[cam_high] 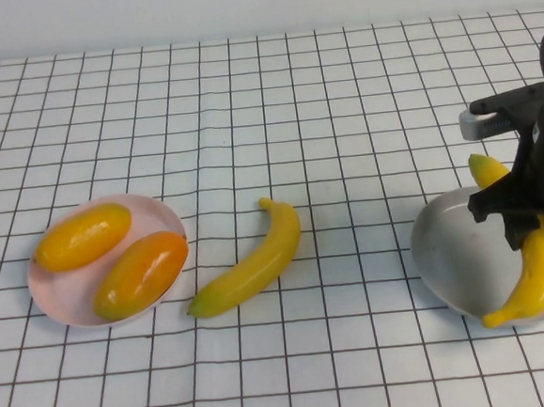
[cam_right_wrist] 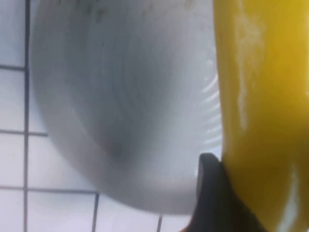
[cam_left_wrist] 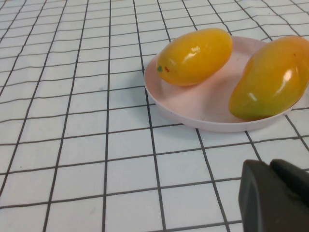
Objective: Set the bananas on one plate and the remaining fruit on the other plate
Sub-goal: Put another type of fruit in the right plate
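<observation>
Looking down from my high camera, I see a white tablecloth point(cam_high: 245, 102) ruled with a black grid. At nine o'clock sits the round pale pink plate point(cam_high: 49, 298), holding two plump glossy mango-like fruits, one yellow-orange point(cam_high: 83, 236) and one deeper orange point(cam_high: 141, 273); each has its long axis running from eight towards two o'clock. Near the centre, on bare cloth, a long curved yellow plastic-looking banana point(cam_high: 250, 264) lies with its greenish tip at eight o'clock and its stem at one o'clock. At three o'clock the round grey plate point(cam_high: 446, 256) has a second yellow banana point(cam_high: 532, 273) held just above it, running roughly twelve to six. My right gripper point(cam_high: 528, 204) is over that plate, clenched on this banana. The right wrist camera also shows a dark finger point(cam_right_wrist: 217, 193) touching the banana's skin. Only the left wrist camera shows my left gripper point(cam_left_wrist: 275, 195), low over the cloth beside the pink plate; it is clenched on nothing.
</observation>
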`<move>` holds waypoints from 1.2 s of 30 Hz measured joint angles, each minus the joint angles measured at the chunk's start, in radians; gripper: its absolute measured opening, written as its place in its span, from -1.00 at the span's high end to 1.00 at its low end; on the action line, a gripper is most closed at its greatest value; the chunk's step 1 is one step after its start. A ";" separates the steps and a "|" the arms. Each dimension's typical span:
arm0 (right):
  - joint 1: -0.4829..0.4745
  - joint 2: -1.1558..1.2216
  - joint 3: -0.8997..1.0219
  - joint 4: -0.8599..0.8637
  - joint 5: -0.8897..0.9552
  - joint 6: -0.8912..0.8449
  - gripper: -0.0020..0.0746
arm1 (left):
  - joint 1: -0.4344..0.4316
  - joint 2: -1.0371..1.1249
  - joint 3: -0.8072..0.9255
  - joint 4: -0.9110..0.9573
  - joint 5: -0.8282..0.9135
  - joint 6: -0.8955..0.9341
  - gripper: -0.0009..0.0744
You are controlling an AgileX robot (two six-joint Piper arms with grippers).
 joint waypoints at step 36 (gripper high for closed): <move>0.266 0.395 -0.745 0.219 0.084 0.052 -0.30 | 0.000 0.000 0.000 0.000 0.000 0.000 0.98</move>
